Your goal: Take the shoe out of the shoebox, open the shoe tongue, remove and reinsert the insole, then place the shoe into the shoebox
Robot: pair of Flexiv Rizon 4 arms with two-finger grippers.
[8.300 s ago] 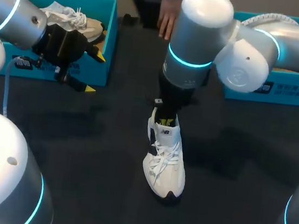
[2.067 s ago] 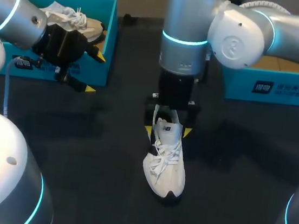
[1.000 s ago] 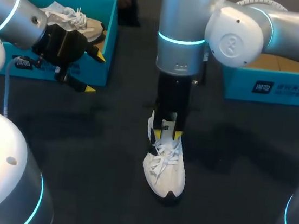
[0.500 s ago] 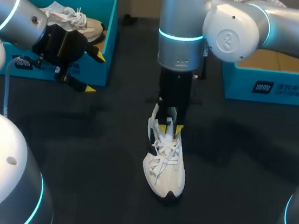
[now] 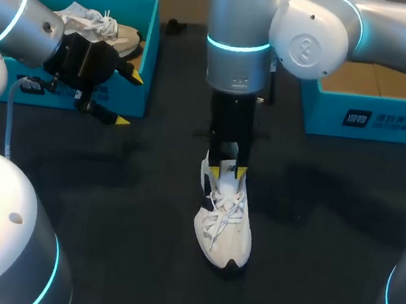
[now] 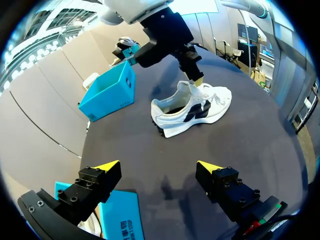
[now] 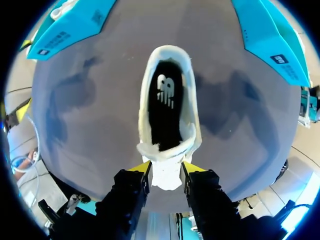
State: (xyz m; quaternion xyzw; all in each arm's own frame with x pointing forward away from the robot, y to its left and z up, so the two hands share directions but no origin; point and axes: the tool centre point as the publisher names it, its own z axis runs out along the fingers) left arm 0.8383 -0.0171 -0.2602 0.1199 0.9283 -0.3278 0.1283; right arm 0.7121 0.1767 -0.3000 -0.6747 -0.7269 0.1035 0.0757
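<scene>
So the shoe point(image 5: 224, 225) is out of the box and standing mid-table, toe toward the robot, and we're on the tongue-opening step. The right gripper point(image 5: 228, 171) has its fingers nearly closed, pinching the tongue point(image 7: 166, 172) from both sides. My guess is it next needs to pull the tongue toward the toe so the insole point(image 7: 162, 115) is reachable. The left gripper point(image 6: 159, 167) hangs wide open, holding nothing, near the left shoebox point(image 5: 145, 48). There's plenty of bare table point(image 5: 324, 248) around the shoe, and the right shoebox point(image 5: 370, 117) is well apart too
</scene>
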